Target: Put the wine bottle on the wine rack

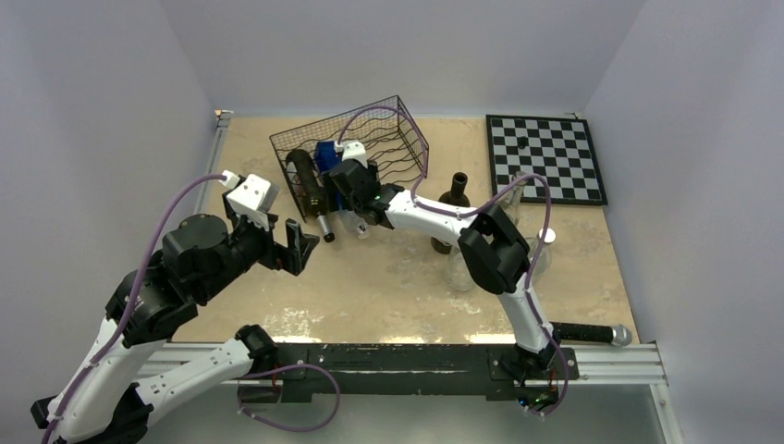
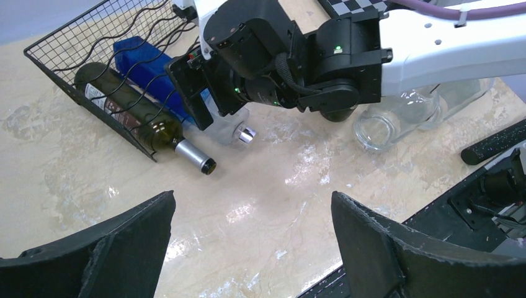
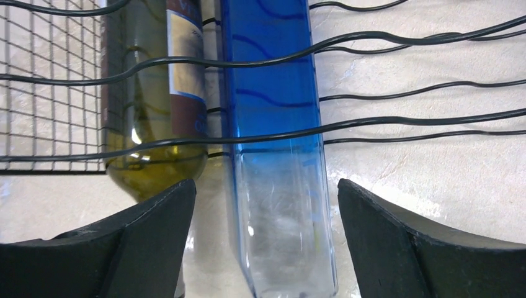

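Lying in the wine rack (image 1: 393, 129) beside a green bottle (image 1: 303, 178), the blue wine bottle (image 1: 324, 153) showed from above. The left wrist view had the left gripper (image 2: 251, 198) wide and empty. The right wrist view had the right gripper (image 3: 263, 189) wide around the bottle. Its glass was likely slippery and breakable, so hold its middle.

light: even, bright overhead | glare: white patches on table (image 2: 298, 174) | shadows: soft | focus: sharp throughout

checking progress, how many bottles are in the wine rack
2: the green wine bottle at the left end of the wine rack, and the blue bottle beside it, inside the open right gripper. Others may be hidden.
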`<control>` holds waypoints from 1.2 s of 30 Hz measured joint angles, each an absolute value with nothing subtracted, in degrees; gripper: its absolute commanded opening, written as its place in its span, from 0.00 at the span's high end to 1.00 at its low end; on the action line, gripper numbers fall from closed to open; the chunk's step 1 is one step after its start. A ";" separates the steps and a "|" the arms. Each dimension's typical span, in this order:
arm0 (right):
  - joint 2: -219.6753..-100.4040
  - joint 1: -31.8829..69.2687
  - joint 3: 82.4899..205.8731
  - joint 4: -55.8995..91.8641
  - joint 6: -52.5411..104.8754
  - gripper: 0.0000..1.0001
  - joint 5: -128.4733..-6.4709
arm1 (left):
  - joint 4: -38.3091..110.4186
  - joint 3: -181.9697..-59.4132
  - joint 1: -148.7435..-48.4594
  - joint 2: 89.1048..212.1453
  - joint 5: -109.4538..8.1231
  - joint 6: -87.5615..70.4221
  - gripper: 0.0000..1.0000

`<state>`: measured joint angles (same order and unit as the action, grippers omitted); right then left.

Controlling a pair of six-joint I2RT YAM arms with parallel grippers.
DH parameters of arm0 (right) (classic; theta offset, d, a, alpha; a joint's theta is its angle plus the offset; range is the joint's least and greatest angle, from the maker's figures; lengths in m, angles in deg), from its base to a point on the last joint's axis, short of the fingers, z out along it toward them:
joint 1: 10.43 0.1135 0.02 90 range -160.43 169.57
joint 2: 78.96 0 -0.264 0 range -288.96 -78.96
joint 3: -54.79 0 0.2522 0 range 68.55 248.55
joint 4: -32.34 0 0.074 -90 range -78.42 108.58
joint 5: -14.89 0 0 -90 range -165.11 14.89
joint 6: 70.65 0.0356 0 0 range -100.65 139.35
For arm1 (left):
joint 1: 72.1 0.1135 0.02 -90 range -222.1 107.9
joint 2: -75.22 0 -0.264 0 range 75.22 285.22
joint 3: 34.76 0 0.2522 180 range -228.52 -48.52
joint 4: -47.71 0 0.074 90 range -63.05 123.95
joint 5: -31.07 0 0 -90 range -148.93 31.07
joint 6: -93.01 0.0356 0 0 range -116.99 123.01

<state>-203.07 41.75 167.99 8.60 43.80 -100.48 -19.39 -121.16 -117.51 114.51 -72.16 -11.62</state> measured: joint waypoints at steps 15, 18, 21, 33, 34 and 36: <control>-181.61 40.77 174.63 -9.96 38.66 0.05 -92.98 | -16.00 -121.08 -117.49 111.97 -71.81 -10.68 0.01; -175.23 38.69 175.11 -15.77 37.81 0.05 -90.31 | -14.15 -120.77 -117.49 111.56 -71.31 -9.87 0.01; -169.96 35.43 177.19 -22.66 37.20 0.05 -89.16 | -12.11 -120.03 -117.51 111.51 -70.54 -9.39 0.01; -157.44 25.12 177.10 -41.52 35.65 0.16 -90.60 | -6.01 -117.99 -117.51 114.38 -66.76 -7.73 0.01; -157.20 24.68 175.77 -42.11 35.65 0.17 -90.31 | -5.80 -117.97 -117.51 114.70 -66.52 -7.65 0.01; -157.46 24.24 173.84 -42.87 35.63 0.20 -89.57 | -5.47 -117.95 -117.51 115.16 -66.15 -7.34 0.01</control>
<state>-157.46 24.24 173.84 -42.87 35.63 -89.57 -5.47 -117.95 -117.51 115.16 -66.15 -7.34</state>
